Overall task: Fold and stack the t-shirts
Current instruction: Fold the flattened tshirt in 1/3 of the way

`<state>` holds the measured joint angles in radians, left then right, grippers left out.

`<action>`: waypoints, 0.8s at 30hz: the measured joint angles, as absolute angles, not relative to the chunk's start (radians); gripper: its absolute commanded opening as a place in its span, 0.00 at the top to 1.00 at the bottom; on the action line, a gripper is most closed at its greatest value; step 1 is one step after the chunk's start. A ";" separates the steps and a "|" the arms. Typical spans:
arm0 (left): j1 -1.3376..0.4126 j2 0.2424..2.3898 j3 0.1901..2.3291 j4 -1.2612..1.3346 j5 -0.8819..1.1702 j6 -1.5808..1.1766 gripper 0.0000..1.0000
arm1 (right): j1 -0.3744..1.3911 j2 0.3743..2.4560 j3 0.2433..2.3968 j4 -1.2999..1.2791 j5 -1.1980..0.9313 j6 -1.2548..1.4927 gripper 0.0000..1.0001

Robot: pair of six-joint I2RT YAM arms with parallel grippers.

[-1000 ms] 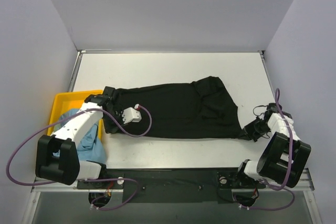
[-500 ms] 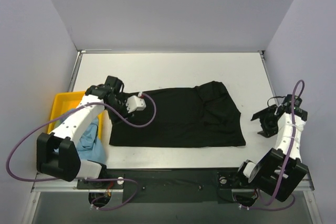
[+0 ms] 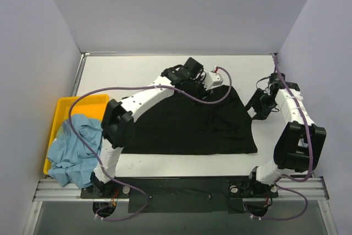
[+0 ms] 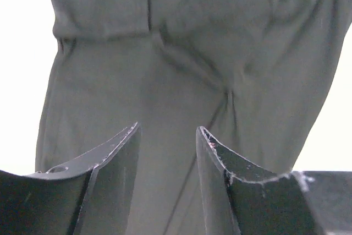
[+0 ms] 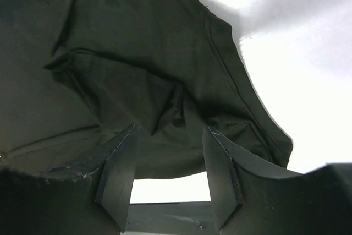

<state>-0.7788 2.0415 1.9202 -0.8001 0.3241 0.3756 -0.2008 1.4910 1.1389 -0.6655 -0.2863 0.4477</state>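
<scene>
- Top external view: the black t-shirt lies spread mid-desk, rumpled at its far right corner. The light blue t-shirt slumps over the near end of the yellow tray on the left.
- Our left hand hovers near the black cloth's far edge, jaws partly apart with nothing between them.
- Our right hand hangs by the far right corner, likewise parted and empty.
- We judge a fold of the black t-shirt is being set up. Next, both hands should drop and pinch the rumpled right part of the shirt.
</scene>
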 measured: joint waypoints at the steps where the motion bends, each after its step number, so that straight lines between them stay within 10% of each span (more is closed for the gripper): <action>1: -0.786 2.089 1.970 -0.789 0.331 0.338 0.46 | -0.199 1.523 1.139 -0.666 -0.293 0.442 0.55; 20: -0.797 2.486 2.264 -0.671 0.395 0.029 0.46 | -0.077 1.782 1.136 -0.560 -0.410 0.438 0.56; 24: -0.794 2.486 2.238 -0.623 0.431 -0.002 0.54 | -0.063 1.807 1.134 -0.556 -0.410 0.437 0.77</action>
